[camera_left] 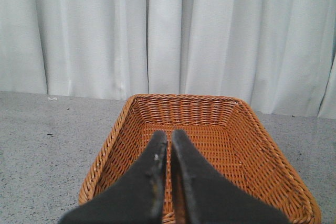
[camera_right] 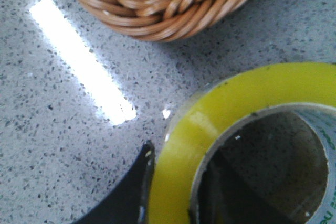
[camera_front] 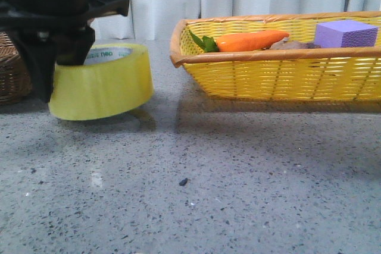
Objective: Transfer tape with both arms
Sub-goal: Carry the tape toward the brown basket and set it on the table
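Observation:
The yellow tape roll (camera_front: 101, 84) is at the left of the front view, tilted, with its right side lifted off the table and a loose tape end hanging under it. My right gripper (camera_front: 59, 66) is shut on its wall. In the right wrist view, one finger (camera_right: 131, 187) presses the outside of the roll (camera_right: 236, 98) and the other sits inside the core; the gripper (camera_right: 170, 192) straddles the yellow wall. My left gripper (camera_left: 169, 135) is shut and empty, hovering over the brown wicker basket (camera_left: 210, 103).
The brown wicker basket (camera_front: 9, 75) stands at the far left, just behind the tape; its corner shows in the right wrist view (camera_right: 173, 3). A yellow basket (camera_front: 268, 75) on the right holds an orange carrot (camera_front: 250, 41) and a purple block (camera_front: 345, 34).

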`<state>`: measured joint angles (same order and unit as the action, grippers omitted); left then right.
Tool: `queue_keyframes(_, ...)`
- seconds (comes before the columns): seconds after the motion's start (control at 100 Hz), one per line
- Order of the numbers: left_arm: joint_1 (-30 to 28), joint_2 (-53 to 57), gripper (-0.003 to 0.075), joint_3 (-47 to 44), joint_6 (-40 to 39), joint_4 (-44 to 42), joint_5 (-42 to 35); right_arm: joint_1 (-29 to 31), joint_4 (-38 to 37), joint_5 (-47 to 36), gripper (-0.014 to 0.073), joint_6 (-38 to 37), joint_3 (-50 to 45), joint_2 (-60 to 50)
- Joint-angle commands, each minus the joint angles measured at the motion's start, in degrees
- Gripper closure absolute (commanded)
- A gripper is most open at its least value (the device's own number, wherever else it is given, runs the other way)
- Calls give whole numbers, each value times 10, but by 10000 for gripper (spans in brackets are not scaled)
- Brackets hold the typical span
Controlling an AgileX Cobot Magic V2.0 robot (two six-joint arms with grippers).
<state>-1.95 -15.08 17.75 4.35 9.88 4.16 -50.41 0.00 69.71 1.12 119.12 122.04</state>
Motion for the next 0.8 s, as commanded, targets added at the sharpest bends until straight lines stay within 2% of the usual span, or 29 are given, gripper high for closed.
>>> queue_keyframes(0.0,0,-11,741,21,-6,4,-42,1,-6,-24,634,8,21,-36)
queue_keyframes(0.09,0,-11,741,21,-6,4,-42,1,-6,-25,577,8,21,-36)
queue_keyframes(0.28,0,-11,741,21,-6,4,-42,1,-6,-25,314,8,21,-36)
queue_keyframes(0.36,0,-11,741,20,-6,4,-42,1,-6,-28,270,8,21,-36)
queue_keyframes(0.58,0,-11,741,20,-6,4,-45,1,-5,-11,293,8,36,-54)
queue_keyframes(0.65,0,-11,741,20,-6,4,-42,1,-5,-1,364,8,41,-70)
queue_keyframes(0.79,1,-11,741,20,-6,10,-42,1,-24,16,585,8,45,-111)
